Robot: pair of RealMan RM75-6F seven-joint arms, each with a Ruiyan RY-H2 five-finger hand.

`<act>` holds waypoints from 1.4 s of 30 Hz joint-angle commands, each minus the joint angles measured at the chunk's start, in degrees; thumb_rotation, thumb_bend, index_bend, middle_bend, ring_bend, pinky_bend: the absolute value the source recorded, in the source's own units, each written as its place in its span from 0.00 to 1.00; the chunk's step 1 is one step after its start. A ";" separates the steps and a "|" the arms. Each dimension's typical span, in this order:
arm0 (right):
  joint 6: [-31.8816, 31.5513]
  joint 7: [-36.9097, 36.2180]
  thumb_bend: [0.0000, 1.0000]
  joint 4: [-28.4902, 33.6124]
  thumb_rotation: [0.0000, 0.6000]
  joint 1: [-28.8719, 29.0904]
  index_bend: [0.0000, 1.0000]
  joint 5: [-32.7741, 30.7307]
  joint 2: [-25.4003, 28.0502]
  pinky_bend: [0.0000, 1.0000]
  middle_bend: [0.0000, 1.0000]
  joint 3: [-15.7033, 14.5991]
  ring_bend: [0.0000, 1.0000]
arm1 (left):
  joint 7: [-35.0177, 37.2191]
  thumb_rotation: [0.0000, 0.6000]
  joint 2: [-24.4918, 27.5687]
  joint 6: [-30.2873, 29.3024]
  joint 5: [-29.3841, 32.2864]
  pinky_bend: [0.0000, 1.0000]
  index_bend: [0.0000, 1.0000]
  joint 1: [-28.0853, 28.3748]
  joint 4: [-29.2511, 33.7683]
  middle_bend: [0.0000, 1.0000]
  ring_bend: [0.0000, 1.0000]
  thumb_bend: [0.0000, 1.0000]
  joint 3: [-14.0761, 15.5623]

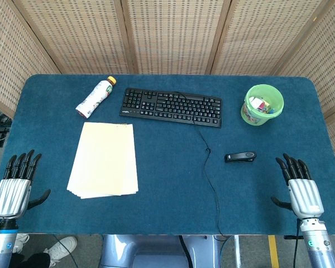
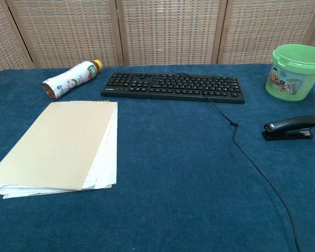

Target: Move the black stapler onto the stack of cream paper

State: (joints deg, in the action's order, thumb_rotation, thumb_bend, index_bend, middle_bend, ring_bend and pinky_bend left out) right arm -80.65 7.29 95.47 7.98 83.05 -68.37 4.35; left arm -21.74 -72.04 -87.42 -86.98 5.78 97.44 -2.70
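Observation:
The black stapler [image 1: 240,157] lies flat on the blue table at the right; the chest view shows the stapler [image 2: 290,127] near its right edge. The stack of cream paper [image 1: 104,159] lies at the left, and the chest view has the paper stack [image 2: 58,148] at lower left. My right hand [image 1: 300,187] hovers near the front right corner, fingers spread, empty, a short way right of the stapler. My left hand [image 1: 16,184] hovers at the front left corner, fingers spread, empty, left of the paper. Neither hand shows in the chest view.
A black keyboard [image 1: 172,106] lies at the back centre; its cable [image 1: 211,178] runs forward between paper and stapler to the front edge. A bottle [image 1: 95,97] lies on its side at back left. A green bucket [image 1: 262,104] with small items stands at back right.

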 commanded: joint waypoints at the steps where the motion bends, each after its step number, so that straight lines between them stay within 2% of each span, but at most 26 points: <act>1: -0.02 0.04 0.09 0.00 1.00 0.01 0.06 0.02 -0.05 0.00 0.00 -0.01 0.00 | -0.02 1.00 -0.01 -0.05 0.04 0.00 0.00 -0.01 0.05 0.00 0.00 0.24 -0.04; 21: 0.60 -0.47 0.09 -0.02 1.00 0.14 0.09 -0.57 -0.14 0.00 0.00 -0.02 0.00 | -0.29 1.00 0.30 0.09 0.26 0.00 0.00 -0.03 0.43 0.00 0.00 0.24 -0.02; 29: 0.38 -1.69 0.11 -1.48 1.00 0.79 0.21 -0.27 -1.35 0.00 0.00 0.83 0.00 | -1.14 1.00 0.11 -0.19 0.15 0.00 0.00 -0.14 0.69 0.00 0.00 0.24 0.01; 34: 4.06 -0.60 0.13 -3.47 1.00 3.24 0.27 -2.52 -3.06 0.01 0.01 2.18 0.00 | -1.09 1.00 0.02 0.08 0.77 0.00 0.00 -0.01 0.48 0.00 0.00 0.24 -0.30; 37: 8.36 1.22 0.17 -5.01 1.00 6.44 0.30 -5.49 -4.58 0.04 0.03 4.22 0.00 | -1.14 1.00 -0.03 0.25 1.03 0.00 0.00 0.06 0.39 0.00 0.00 0.24 -0.39; 38: 11.76 2.46 0.18 -6.55 1.00 8.86 0.31 -8.00 -5.68 0.05 0.04 5.75 0.00 | -1.13 1.00 -0.05 0.29 1.09 0.00 0.00 0.08 0.38 0.00 0.00 0.24 -0.40; 42: 15.31 4.72 0.20 -8.79 1.00 11.91 0.33 -11.89 -7.39 0.08 0.07 7.75 0.00 | -1.17 1.00 -0.09 0.48 1.26 0.00 0.00 0.15 0.31 0.00 0.00 0.24 -0.40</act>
State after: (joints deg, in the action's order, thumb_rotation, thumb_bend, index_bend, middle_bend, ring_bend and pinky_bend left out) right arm -67.63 10.30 88.45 17.79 73.47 -74.30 10.43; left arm -22.91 -72.12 -86.93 -85.73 5.92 97.75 -3.10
